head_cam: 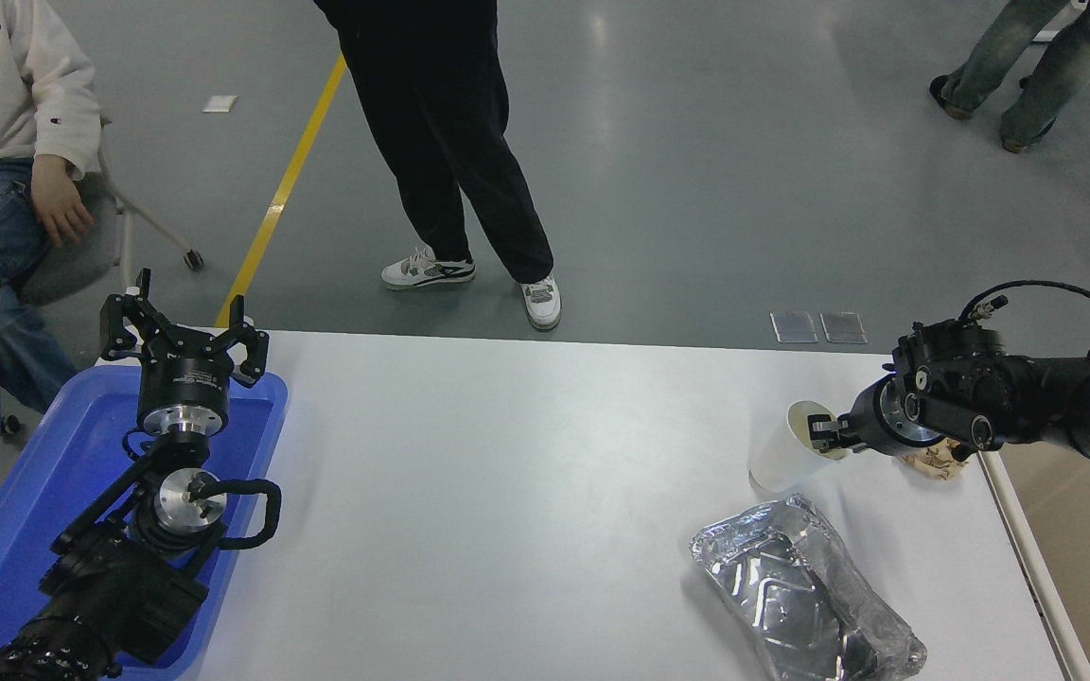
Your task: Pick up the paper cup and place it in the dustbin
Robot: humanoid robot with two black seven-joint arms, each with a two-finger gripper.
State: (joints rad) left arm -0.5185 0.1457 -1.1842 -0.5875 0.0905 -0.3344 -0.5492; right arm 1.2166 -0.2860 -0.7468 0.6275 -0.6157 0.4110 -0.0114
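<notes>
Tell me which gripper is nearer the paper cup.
Right. The right gripper is at the paper cup's rim, gripping it. The left gripper is parked far across the table, over the blue tray.

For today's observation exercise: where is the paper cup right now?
In the head view, the paper cup is at the table's right side, tilted, gripped at its rim by the right hand, just beyond the crushed foil tray.
</notes>
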